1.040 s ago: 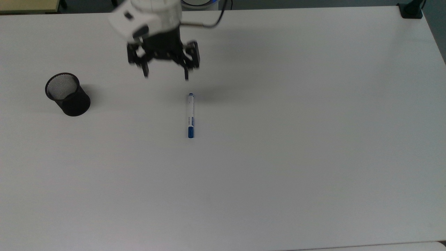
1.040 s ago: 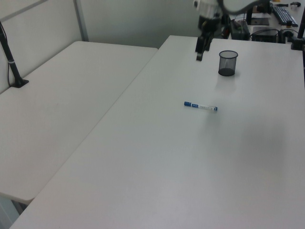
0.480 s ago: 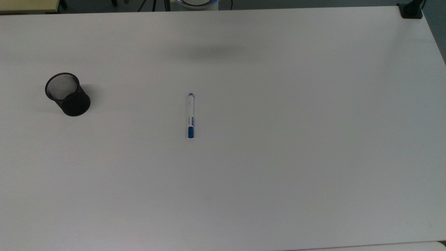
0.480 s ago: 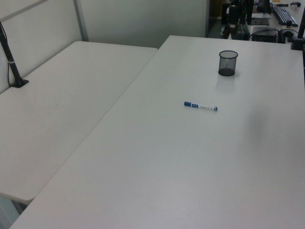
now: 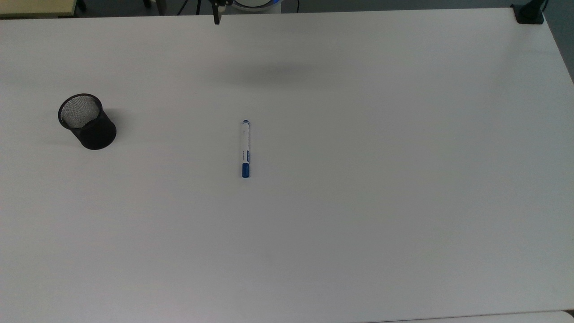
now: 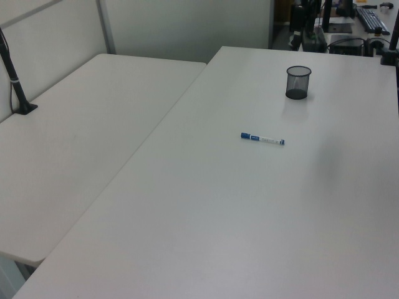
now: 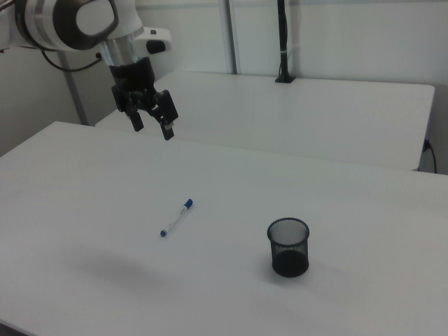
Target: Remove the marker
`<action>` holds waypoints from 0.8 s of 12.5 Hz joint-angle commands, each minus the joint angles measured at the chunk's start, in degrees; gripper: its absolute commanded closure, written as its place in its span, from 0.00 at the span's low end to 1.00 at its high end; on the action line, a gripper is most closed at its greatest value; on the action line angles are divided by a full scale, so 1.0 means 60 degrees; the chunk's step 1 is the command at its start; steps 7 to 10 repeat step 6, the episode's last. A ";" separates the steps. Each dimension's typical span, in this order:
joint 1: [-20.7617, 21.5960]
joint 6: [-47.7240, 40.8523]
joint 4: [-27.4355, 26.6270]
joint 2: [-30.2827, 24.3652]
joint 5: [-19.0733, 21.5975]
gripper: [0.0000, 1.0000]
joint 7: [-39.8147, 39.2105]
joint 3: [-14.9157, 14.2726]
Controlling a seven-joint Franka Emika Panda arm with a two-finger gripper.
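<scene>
A black mesh cup [image 5: 86, 121] stands upright on the white table [image 5: 358, 202], toward the top view's left. A second table [image 6: 81, 137] adjoins; a black post [image 7: 282, 42] rises from it.

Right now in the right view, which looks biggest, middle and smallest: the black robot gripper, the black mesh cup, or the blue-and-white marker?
1. black robot gripper
2. black mesh cup, close behind; camera distance makes this unsure
3. blue-and-white marker, slimmest

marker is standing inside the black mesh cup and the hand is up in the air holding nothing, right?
Not quite. The marker is not in the black mesh cup; it lies flat on the white table, well apart from the cup, as the top view shows. The rest holds: in the right view the hand hangs above the table, open and holding nothing.
</scene>
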 commanded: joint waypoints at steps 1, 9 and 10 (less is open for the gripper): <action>0.0866 0.0376 -0.0116 0.0289 0.0064 0.00 -0.0351 -0.0848; 0.0881 0.0303 -0.0101 0.0290 -0.0010 0.00 -0.0308 -0.0790; 0.0881 0.0303 -0.0101 0.0290 -0.0010 0.00 -0.0308 -0.0790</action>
